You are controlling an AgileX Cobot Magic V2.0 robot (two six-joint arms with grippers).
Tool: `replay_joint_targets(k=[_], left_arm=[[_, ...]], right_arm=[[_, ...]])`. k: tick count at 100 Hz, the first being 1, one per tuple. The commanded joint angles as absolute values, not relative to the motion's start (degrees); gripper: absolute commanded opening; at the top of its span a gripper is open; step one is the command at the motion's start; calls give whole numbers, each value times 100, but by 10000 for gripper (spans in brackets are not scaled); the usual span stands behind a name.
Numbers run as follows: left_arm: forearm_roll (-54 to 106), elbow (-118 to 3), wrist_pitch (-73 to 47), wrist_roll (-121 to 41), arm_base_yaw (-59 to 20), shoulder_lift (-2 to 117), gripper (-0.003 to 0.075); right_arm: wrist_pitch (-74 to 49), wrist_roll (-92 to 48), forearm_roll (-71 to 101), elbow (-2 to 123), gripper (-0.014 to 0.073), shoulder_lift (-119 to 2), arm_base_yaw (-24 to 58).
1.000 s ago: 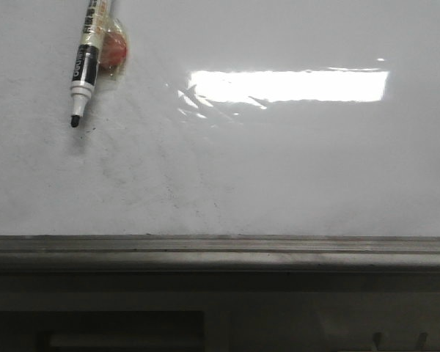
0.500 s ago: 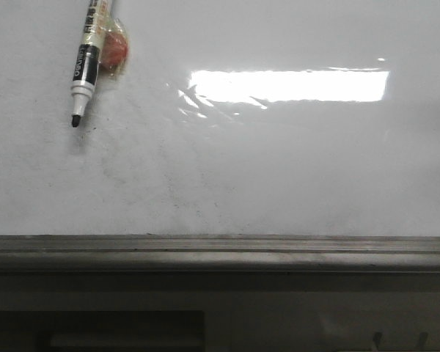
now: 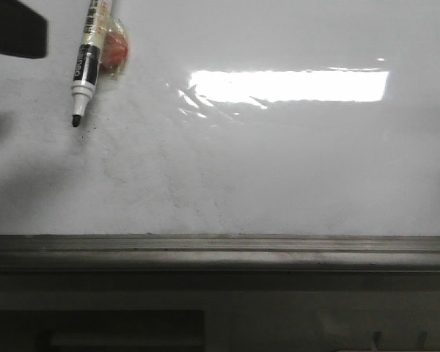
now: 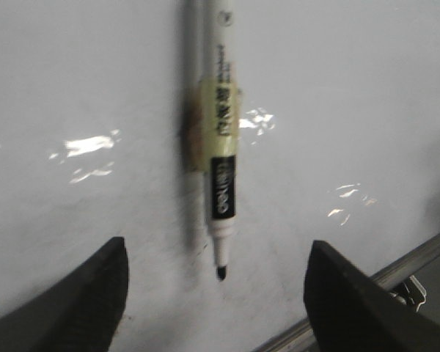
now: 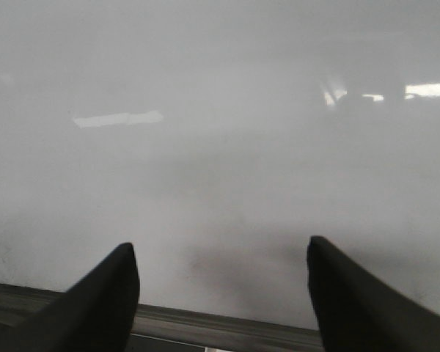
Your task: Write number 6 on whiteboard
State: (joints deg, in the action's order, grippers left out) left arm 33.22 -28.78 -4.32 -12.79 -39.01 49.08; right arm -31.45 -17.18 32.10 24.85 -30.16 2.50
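Note:
The whiteboard (image 3: 293,169) lies flat and fills most of the front view, with faint grey smudges and no number 6 on it. An uncapped black-and-white marker (image 3: 84,66) lies at its far left, tip (image 3: 75,122) toward the near edge, taped to a red lump (image 3: 115,50). In the left wrist view the marker (image 4: 220,147) lies between my open left gripper's (image 4: 216,282) fingers, which hover above it. A dark part of the left arm (image 3: 15,29) shows at the top left. My right gripper (image 5: 224,268) is open and empty over the board.
A grey metal strip (image 3: 220,249) runs along the board's near edge; it shows in the left wrist view (image 4: 418,257) and the right wrist view (image 5: 220,326) too. A bright light reflection (image 3: 290,84) lies on the board.
A dark part of the left arm has come into the front view at the top left, with its shadow on the board. The marker has not moved.

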Motion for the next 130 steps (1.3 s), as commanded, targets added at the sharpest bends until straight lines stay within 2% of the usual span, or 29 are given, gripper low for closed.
replay_joint_targets(k=[1,25,39,53,70,87,99,115,130], left_arm=[[3312,-3214,426,-1306,-4237,5334,457],[3250,-3440,949,-1306,-4300,6088,452],[3215,-3440,1028,-1306,-4278,6209,393],[3003,-3440,1135,-1306,-4278,6249,259],[2848,-3440,1123,-1306,-4278,6262,-22],[2826,-3440,1045,-1306,-4278,6203,-20],[2268,-3440,607,-1306,-4278,5914,-20],[1077,-3440,-560,-1306,-4278,5317,-20],[436,-3440,-1646,-1306,-4291,4893,-20]], right_arm=[[-2872,-1780,3285,2698,446,-3090,217],[-2907,-1780,3285,2698,446,-3090,217],[-2957,-1783,3285,2698,446,-3090,217],[-2990,-1831,3285,2698,446,-3090,217],[-3004,-1860,3285,2698,446,-3090,217],[-3078,-1870,3285,2698,444,-3090,217],[-3318,-2103,3503,2734,399,-3090,217],[-4070,-3295,4724,3049,384,-3259,217],[-5013,-4441,5878,3493,384,-4023,217]])
